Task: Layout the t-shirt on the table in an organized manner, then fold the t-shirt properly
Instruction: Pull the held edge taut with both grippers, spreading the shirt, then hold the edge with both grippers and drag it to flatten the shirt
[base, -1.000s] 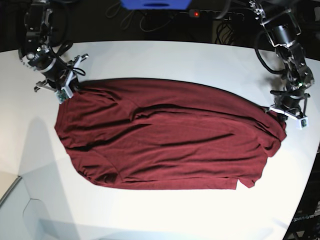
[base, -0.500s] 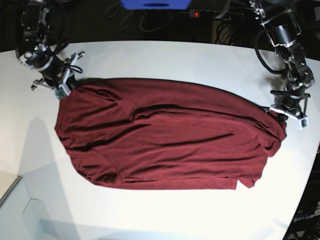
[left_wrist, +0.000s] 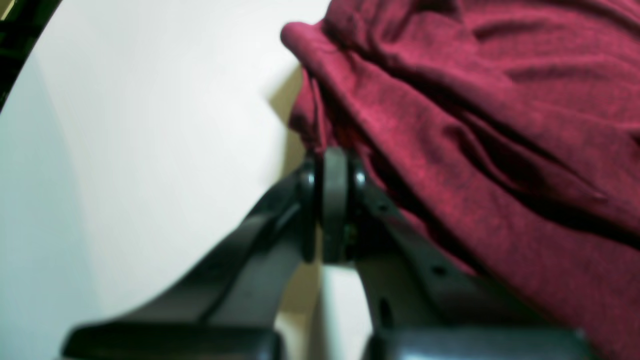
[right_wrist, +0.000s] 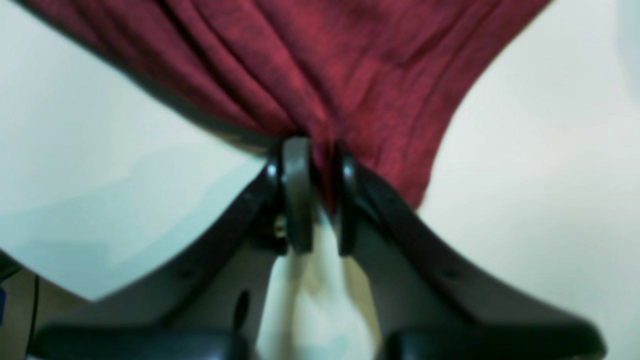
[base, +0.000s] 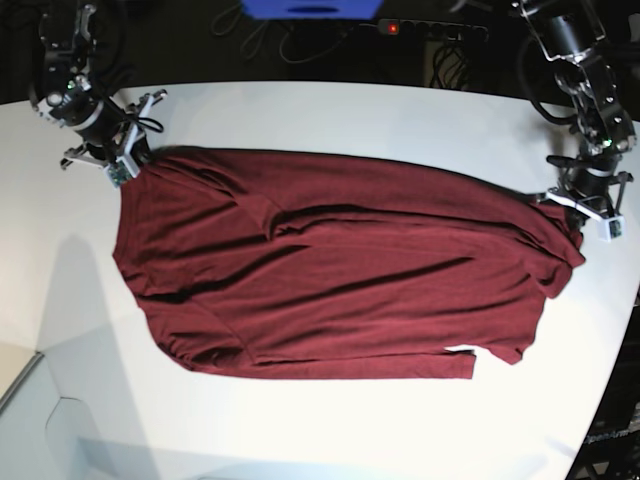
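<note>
Pinching t-shirt folds, wrist views only

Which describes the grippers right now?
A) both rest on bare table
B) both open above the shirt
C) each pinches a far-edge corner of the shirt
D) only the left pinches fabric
C: the left gripper and the right gripper are each closed on a bunch of the t-shirt, at opposite far corners on the table.

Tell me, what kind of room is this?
Probably a robotics lab or test bench: two arms' tools, left tool and right tool, grip a t-shirt on a bare white table, cables and power strip behind.
</note>
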